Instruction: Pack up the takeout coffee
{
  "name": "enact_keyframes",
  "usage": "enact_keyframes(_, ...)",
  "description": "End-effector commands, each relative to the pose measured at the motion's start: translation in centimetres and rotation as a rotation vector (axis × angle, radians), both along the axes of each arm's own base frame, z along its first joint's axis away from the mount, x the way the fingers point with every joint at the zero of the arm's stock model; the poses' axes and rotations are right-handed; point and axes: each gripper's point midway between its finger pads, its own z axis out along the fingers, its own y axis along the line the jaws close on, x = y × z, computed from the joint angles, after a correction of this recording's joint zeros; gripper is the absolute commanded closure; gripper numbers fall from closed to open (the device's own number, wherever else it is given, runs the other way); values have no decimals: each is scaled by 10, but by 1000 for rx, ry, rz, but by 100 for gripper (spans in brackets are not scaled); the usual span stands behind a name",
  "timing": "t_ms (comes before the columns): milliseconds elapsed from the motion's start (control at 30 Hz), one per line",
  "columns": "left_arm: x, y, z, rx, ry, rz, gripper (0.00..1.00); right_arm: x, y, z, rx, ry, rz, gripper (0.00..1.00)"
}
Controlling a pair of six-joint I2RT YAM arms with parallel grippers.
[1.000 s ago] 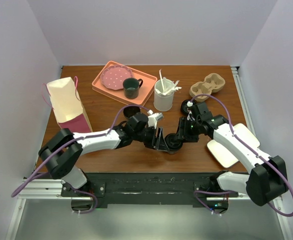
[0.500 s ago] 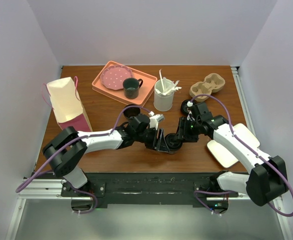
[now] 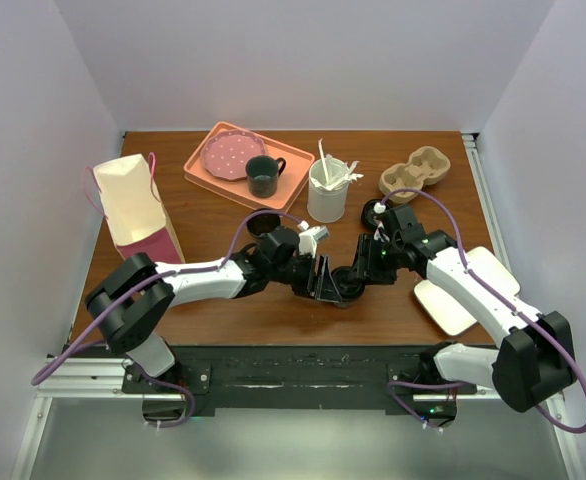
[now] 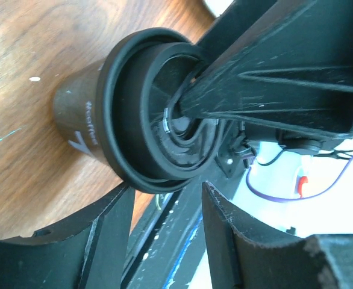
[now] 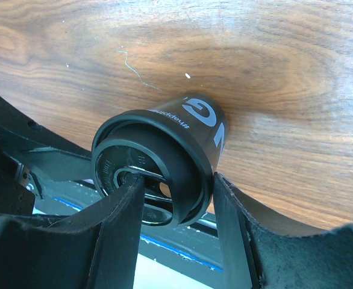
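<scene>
The takeout coffee (image 3: 347,293) is a black paper cup with white lettering (image 5: 200,117) and a black lid (image 5: 134,174). It stands on the wooden table near the front edge. My right gripper (image 3: 355,276) is shut on its top. One finger lies across the lid's recess (image 4: 185,111). The other finger (image 5: 224,205) presses the outside of the rim. My left gripper (image 3: 325,280) stands open on the cup's left. In the left wrist view its fingertips (image 4: 119,211) sit just short of the lid rim (image 4: 128,120), with nothing between them.
A paper bag (image 3: 133,210) stands at the left. At the back are an orange tray (image 3: 198,172) with a pink plate (image 3: 228,155) and a dark mug (image 3: 263,177), a white cup of stirrers (image 3: 326,195) and a cardboard carrier (image 3: 413,172). White plates (image 3: 463,290) lie at the right.
The left arm has shifted a little toward the cup. The right gripper and the cup have stayed where they were.
</scene>
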Motion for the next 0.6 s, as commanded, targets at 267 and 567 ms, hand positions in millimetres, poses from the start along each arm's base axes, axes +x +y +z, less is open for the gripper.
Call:
enact_keyframes(267,5,1,12,-120,56,20,51,-17,-20,-32,-113,81,-8,51)
enact_keyframes(567,7,1,3,-103,84,28,55,-17,-21,-33,-118,85,-6,51)
